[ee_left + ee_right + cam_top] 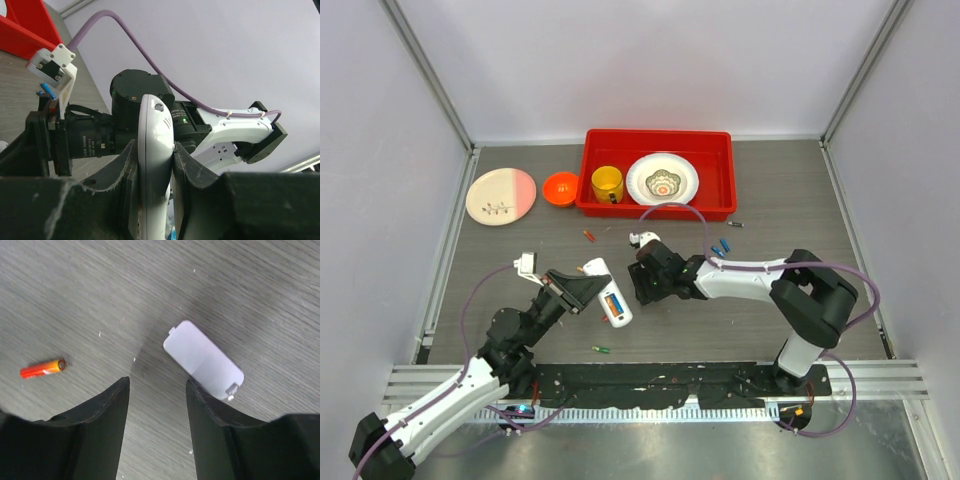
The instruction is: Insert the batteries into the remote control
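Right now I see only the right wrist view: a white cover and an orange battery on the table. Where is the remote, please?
Observer: The left gripper has the remote clamped between its fingers, just left of the right gripper.
Operator: Is the battery bay of the remote empty?
Observer: No. The open bay faces up, and coloured batteries sit inside it. How many, I cannot tell.
Operator: Do other loose batteries lie on the table?
Observer: Yes. A green battery lies near the arm bases, and blue batteries lie to the right of your gripper.
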Controlling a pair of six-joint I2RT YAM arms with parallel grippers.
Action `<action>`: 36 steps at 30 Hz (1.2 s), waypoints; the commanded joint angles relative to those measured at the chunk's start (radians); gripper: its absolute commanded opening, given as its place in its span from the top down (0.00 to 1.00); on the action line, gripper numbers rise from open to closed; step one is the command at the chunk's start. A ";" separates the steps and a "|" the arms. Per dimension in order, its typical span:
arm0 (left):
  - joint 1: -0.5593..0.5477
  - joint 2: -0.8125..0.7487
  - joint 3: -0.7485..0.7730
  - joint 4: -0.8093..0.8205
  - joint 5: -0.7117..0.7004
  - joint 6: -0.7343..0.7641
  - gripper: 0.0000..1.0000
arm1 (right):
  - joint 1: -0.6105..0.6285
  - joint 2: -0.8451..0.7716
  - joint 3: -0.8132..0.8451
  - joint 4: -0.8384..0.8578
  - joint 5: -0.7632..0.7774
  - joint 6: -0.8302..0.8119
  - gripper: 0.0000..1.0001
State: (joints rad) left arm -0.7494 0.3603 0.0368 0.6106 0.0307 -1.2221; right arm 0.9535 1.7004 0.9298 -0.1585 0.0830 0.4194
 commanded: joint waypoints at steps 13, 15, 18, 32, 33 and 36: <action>0.005 0.051 -0.031 0.112 0.037 0.022 1.00 | -0.084 -0.061 0.088 -0.053 -0.020 -0.221 0.37; 0.005 0.049 -0.031 0.112 0.040 0.021 1.00 | -0.107 -0.026 0.101 -0.064 -0.055 -0.235 0.38; 0.005 0.043 -0.031 0.109 0.043 0.021 1.00 | -0.108 -0.012 0.109 -0.049 -0.066 -0.246 0.37; 0.005 0.065 -0.031 0.123 0.037 0.024 1.00 | -0.104 0.016 0.072 -0.111 -0.095 -0.220 0.41; 0.005 0.080 -0.029 0.129 0.041 0.024 1.00 | -0.099 0.013 0.067 -0.118 -0.088 -0.209 0.42; 0.005 0.110 -0.028 0.155 0.047 0.024 1.00 | -0.081 0.016 0.055 -0.130 -0.042 -0.189 0.45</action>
State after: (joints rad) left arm -0.7494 0.4389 0.0368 0.6651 0.0628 -1.2175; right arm 0.8455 1.7348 0.9997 -0.2657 -0.0051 0.1947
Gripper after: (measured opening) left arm 0.297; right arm 0.570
